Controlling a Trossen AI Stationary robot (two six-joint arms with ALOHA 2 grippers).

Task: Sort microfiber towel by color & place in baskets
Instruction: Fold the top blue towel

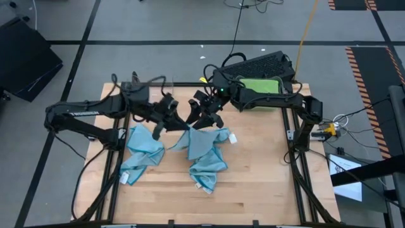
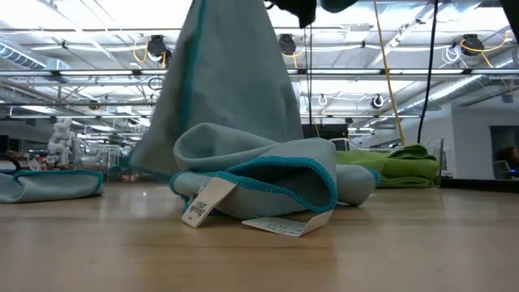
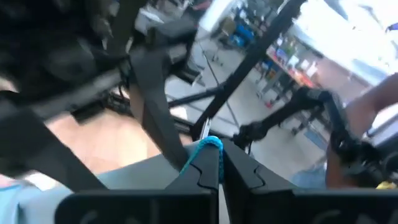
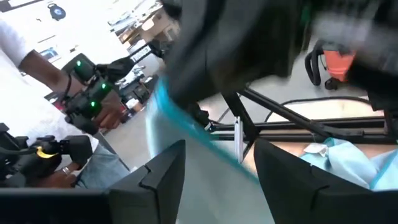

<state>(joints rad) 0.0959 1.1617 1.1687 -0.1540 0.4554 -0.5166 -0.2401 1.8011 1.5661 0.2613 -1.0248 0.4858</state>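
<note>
My left pincer (image 3: 219, 163) is clenched on the teal-stitched edge of a soft light-blue microfiber towel (image 1: 205, 147), which hangs in a draped peak above another crumpled blue towel on the wooden surface (image 1: 253, 183). My right pincer (image 4: 217, 163) stands half closed around that same raised cloth. Farther back, a clear basket (image 2: 434, 162) holds a folded green towel (image 1: 259, 85); another blue towel (image 1: 140, 152) lies flat, apart.

Grey floor (image 1: 158, 25) with dark seams; hazard stripes (image 1: 370, 69) at right. Wooden surface (image 1: 253, 183). Ceiling rails (image 2: 81, 77), bright light overhead.
</note>
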